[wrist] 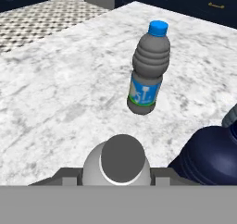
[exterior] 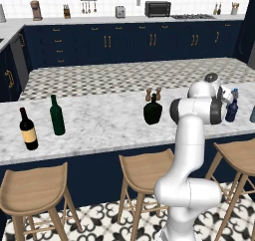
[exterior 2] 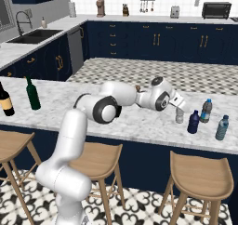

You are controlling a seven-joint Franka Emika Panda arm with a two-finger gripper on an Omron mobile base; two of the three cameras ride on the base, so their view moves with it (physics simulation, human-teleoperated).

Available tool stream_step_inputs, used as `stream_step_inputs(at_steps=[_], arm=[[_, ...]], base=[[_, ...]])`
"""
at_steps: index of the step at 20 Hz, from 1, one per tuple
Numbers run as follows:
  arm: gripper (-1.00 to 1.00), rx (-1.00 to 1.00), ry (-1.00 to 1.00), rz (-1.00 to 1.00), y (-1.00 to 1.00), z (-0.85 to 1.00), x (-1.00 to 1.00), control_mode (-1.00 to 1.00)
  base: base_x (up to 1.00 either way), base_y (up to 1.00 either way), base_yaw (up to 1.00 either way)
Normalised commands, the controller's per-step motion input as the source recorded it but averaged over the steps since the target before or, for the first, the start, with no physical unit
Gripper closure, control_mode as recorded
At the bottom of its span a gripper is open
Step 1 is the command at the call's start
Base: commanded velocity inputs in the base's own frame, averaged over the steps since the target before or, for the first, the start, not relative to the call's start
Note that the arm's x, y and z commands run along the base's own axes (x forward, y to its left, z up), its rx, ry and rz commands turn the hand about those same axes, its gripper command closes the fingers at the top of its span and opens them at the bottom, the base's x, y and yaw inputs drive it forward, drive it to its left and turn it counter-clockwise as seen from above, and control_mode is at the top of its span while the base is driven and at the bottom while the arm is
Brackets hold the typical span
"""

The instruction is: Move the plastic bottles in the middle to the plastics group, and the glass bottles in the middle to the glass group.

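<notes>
Hand view is looking at a slant over the small clear-grey plastic bottle with the white cap (wrist: 121, 162), sitting between the gripper (wrist: 115, 177) fingers at 6 o'clock; fingers are looking closed onto its shoulders, so I'm reading it as clamped on that bottle, base apparently near or on the white-grey marble counter (wrist: 60, 93). Dark navy slim plastic bottle (wrist: 210, 158) is standing just beside it at 4 o'clock, and the clear ribbed bottle with blue label and blue cap (wrist: 147, 75) is standing at 1 o'clock, near. Placement is making sense: grey bottle is being brought in among the plastics group, close enough to count as sorted. Right base view is showing the teal plastic bottle (exterior 2: 222, 128) at the far end beyond the navy one. Squat round-bellied dark glass bottle (exterior: 153, 111) is waiting mid-counter, well apart from the tall green wine bottle (exterior: 57, 116) and the black wine bottle with tan label (exterior: 28, 129), so glass step is looking not yet done. Wooden stools (exterior: 144, 173) are lining the counter front; navy cabinets (exterior: 99, 43) are running along the back wall.
</notes>
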Motion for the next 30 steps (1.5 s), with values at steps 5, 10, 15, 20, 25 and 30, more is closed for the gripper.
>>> stream_step_inputs(at_steps=[5, 10, 15, 20, 25, 30], arm=[[1.0, 0.0, 0.0, -0.05, -0.08, -0.25, 0.01, -1.0], [1.0, 0.0, 0.0, -0.04, -0.05, -0.51, 0.0, -1.0], [1.0, 0.0, 0.0, -0.04, -0.01, -0.26, 0.0, -1.0], [-1.0, 0.0, 0.0, -0.01, -0.01, 0.0, 0.0, -1.0], [-1.0, -0.01, 0.0, 0.0, 0.0, 0.0, 0.0, -1.0], [-1.0, -0.04, 0.0, 0.0, 0.0, 0.01, 0.0, -1.0]], base=[[0.0, 0.0, 0.0], [0.0, 0.0, 0.0], [0.0, 0.0, 0.0], [0.0, 0.0, 0.0], [0.0, 0.0, 0.0], [0.0, 0.0, 0.0]])
